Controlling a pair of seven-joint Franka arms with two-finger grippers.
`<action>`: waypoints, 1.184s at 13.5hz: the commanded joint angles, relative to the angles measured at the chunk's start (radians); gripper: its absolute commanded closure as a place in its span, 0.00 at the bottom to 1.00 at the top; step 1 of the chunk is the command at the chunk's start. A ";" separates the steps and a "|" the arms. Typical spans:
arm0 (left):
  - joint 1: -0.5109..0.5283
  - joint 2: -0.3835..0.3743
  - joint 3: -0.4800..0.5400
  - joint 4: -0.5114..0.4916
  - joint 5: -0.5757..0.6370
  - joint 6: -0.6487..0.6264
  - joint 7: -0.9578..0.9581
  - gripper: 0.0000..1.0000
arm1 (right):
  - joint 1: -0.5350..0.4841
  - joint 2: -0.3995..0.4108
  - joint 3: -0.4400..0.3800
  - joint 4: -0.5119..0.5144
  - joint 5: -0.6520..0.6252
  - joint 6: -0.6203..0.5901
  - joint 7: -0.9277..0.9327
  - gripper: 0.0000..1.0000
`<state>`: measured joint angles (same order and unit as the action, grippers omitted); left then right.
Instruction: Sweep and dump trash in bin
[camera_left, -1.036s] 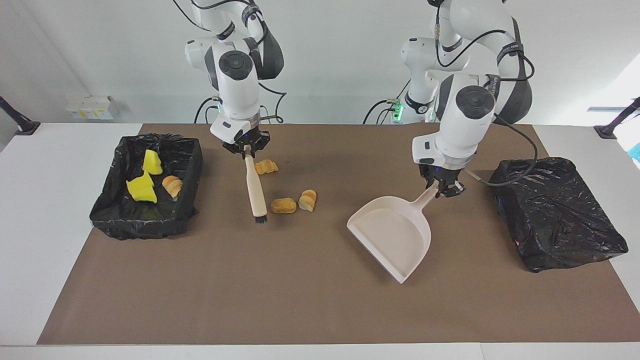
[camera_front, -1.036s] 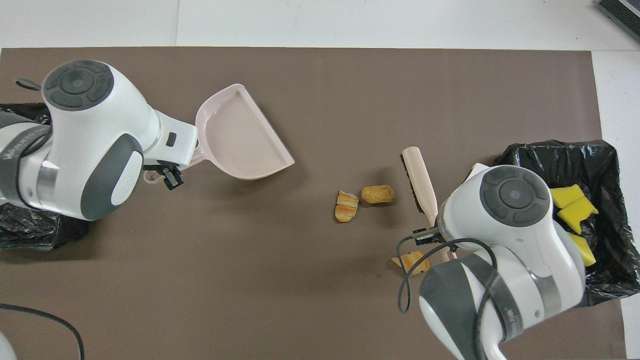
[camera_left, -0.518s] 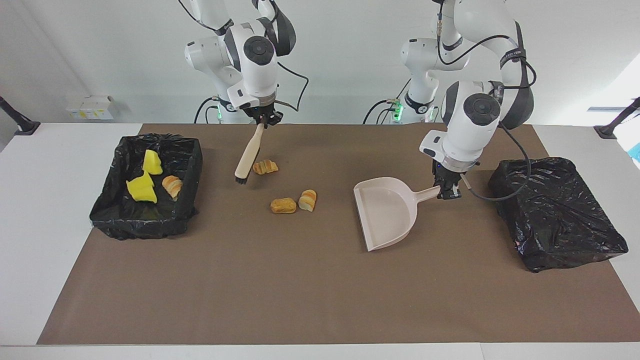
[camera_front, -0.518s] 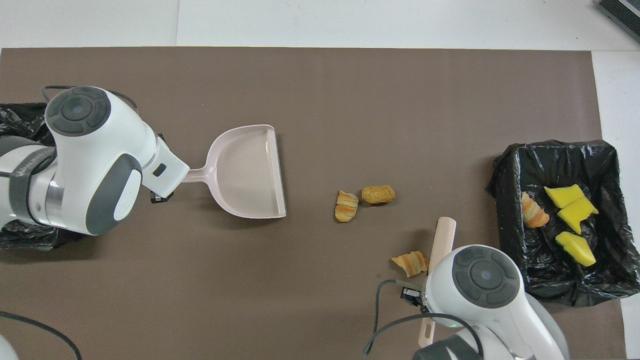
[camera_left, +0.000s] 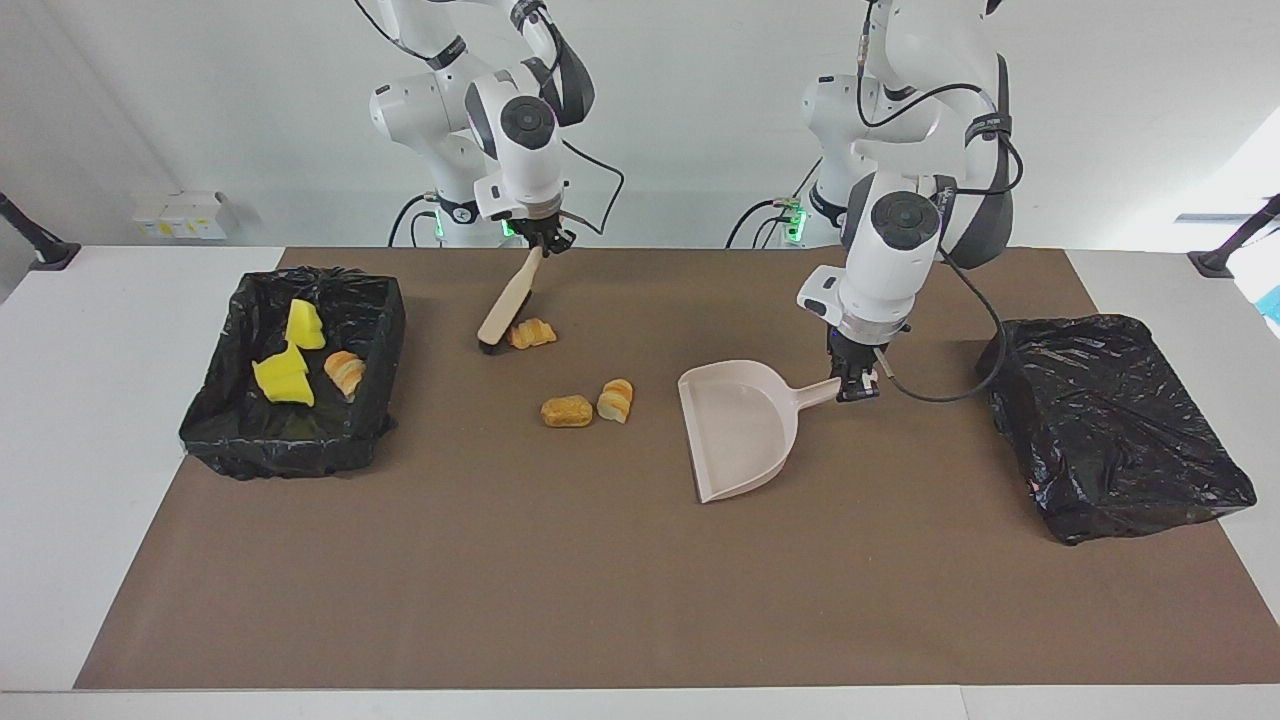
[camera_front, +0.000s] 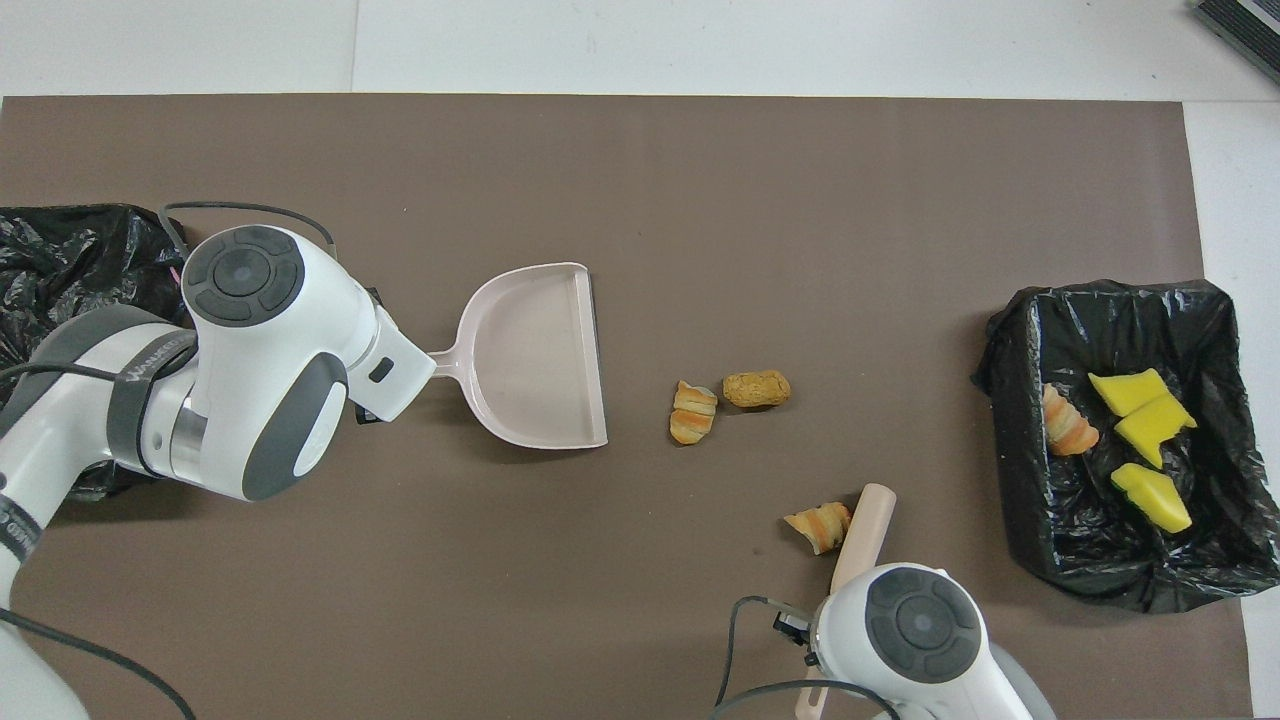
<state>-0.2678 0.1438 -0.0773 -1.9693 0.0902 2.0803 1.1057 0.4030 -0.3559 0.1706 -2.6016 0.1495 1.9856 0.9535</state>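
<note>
Three bread-like pieces of trash lie loose on the brown mat: two side by side (camera_left: 567, 411) (camera_left: 615, 400) at mid-table, and a third (camera_left: 531, 333) nearer the robots. My right gripper (camera_left: 541, 243) is shut on the handle of the beige brush (camera_left: 510, 300). The brush slants down, with its bristles beside that third piece (camera_front: 820, 525). My left gripper (camera_left: 852, 388) is shut on the handle of the beige dustpan (camera_left: 740, 425). The pan sits low at the mat, its mouth facing the pair (camera_front: 693, 412). The black-lined bin (camera_left: 290, 450) holds yellow wedges and one bread piece.
A second box wrapped in black bag (camera_left: 1110, 425) sits at the left arm's end of the table. The bin (camera_front: 1100, 297) stands at the right arm's end. White table margin surrounds the brown mat (camera_left: 600, 580).
The left arm brought the dustpan toward the pair of bread pieces and turned its mouth to face them. The right arm drew the brush back toward the robots, to beside the third piece.
</note>
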 joint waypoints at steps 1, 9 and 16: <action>-0.008 -0.032 0.010 -0.043 0.009 0.032 -0.018 1.00 | 0.000 0.150 0.000 0.053 0.022 0.152 0.005 1.00; -0.067 -0.044 0.005 -0.080 -0.038 0.015 -0.017 1.00 | -0.018 0.396 -0.002 0.402 0.012 0.142 -0.064 1.00; -0.096 -0.050 0.004 -0.089 -0.072 0.017 -0.072 1.00 | -0.051 0.374 -0.010 0.491 -0.033 -0.028 -0.333 1.00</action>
<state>-0.3372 0.1313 -0.0849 -2.0162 0.0488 2.0832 1.0631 0.3937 0.0452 0.1578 -2.1100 0.1349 1.9989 0.7239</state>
